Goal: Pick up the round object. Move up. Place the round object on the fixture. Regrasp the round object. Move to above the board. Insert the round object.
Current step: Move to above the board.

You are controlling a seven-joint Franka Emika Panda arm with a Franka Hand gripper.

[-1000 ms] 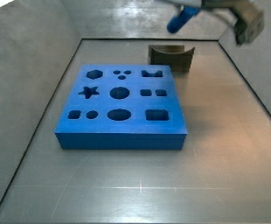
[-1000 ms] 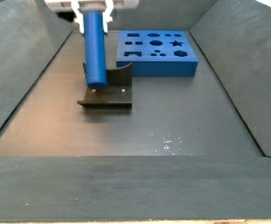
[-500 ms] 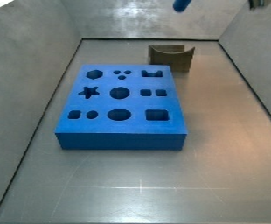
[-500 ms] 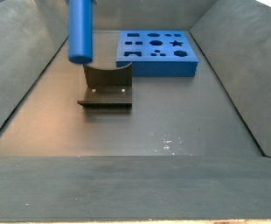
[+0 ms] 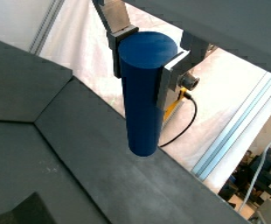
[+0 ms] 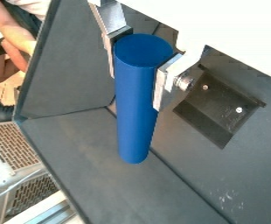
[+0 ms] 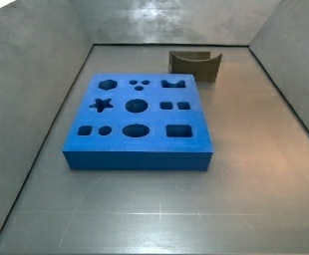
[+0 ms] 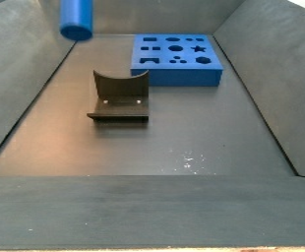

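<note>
Between tool (image 5: 148,54) plates, round object (image 5: 145,96).

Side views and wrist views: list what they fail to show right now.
- Gripper: out of frame in both side views.
- Round object: a side view shows only its lower end, cut by the top edge.
- Board: not identifiable in either wrist view.
- Board hole depths: too small to judge.

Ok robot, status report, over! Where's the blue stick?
Gripper shut on round object, high above the floor. Fixture empty. Board holes clear.
</note>
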